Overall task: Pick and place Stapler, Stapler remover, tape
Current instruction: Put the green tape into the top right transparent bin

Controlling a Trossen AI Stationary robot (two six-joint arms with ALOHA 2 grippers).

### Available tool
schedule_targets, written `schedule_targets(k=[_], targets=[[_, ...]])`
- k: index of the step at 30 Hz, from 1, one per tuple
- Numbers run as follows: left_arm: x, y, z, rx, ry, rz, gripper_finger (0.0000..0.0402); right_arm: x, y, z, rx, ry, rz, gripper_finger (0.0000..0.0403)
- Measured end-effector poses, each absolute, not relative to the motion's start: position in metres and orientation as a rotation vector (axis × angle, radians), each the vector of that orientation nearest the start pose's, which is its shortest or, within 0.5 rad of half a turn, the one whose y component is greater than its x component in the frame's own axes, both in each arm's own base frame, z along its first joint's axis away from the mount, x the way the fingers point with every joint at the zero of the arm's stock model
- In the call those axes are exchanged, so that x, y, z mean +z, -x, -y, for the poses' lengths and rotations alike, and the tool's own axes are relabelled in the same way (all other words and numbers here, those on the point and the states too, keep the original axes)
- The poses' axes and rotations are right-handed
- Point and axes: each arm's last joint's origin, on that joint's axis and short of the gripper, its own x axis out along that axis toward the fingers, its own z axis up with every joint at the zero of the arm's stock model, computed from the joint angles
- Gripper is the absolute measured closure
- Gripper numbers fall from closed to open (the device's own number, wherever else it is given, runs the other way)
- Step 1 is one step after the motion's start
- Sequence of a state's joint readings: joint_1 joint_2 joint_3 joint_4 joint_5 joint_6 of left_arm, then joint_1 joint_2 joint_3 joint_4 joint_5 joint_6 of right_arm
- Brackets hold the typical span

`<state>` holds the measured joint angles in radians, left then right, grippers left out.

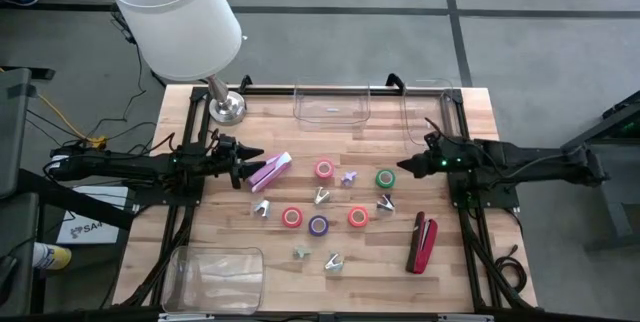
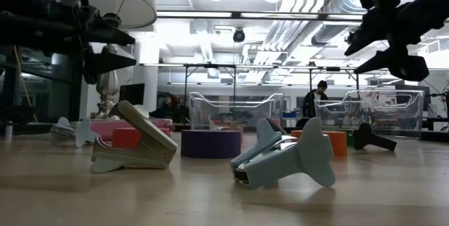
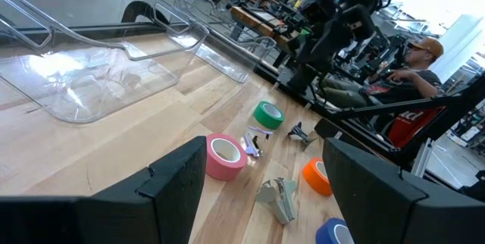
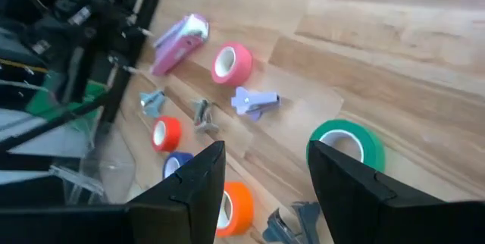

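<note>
Tape rolls point(image 1: 324, 169) and staple removers point(image 1: 321, 196) crowd the table's point(image 1: 200, 224) middle; bare wood lies toward the left edge

Overhead, table-level, wrist cams probably share table point(image 1: 220, 232).

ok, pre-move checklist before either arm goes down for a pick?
1. Left tool open and empty: ok, hovering by the pink stapler.
2. Right tool open and empty: ok, raised just beside the green tape.
3. Green tape free of neighbours: no, lying flat with a staple remover close by.
4. Pink stapler reachable: ok, lies flat at the left tool's tips.
5. Clear bins at the far edge ready to receive: ok, both look empty from above.
6. Red stapler unobstructed: ok, alone near the right front.
</note>
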<state>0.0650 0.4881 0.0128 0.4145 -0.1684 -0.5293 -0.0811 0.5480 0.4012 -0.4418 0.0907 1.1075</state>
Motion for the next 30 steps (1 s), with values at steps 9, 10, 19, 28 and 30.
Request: schedule_targets(k=[9, 10, 19, 28, 30], targets=[[0.163, -0.128, -0.013, 0.244, 0.524, 0.002, 0.0141, 0.220, -0.147, 0.020, -0.616, -1.131, -0.583, 0.0221], [0.163, -0.128, -0.013, 0.244, 0.524, 0.002, 0.0141, 0.222, -0.149, 0.021, -0.641, -1.138, -0.600, 0.0221], [0.163, -0.128, -0.013, 0.244, 0.524, 0.001, 0.0141, 0.231, -0.163, 0.030, -0.836, -1.133, -0.809, 0.0216], [0.163, -0.128, -0.013, 0.244, 0.524, 0.001, 0.0141, 0.210, -0.184, 0.032, -0.916, -1.157, -1.008, 0.0135], [0.163, -0.128, -0.013, 0.244, 0.524, 0.001, 0.0141, 0.203, -0.191, 0.033, -0.922, -1.157, -1.030, 0.0122]])
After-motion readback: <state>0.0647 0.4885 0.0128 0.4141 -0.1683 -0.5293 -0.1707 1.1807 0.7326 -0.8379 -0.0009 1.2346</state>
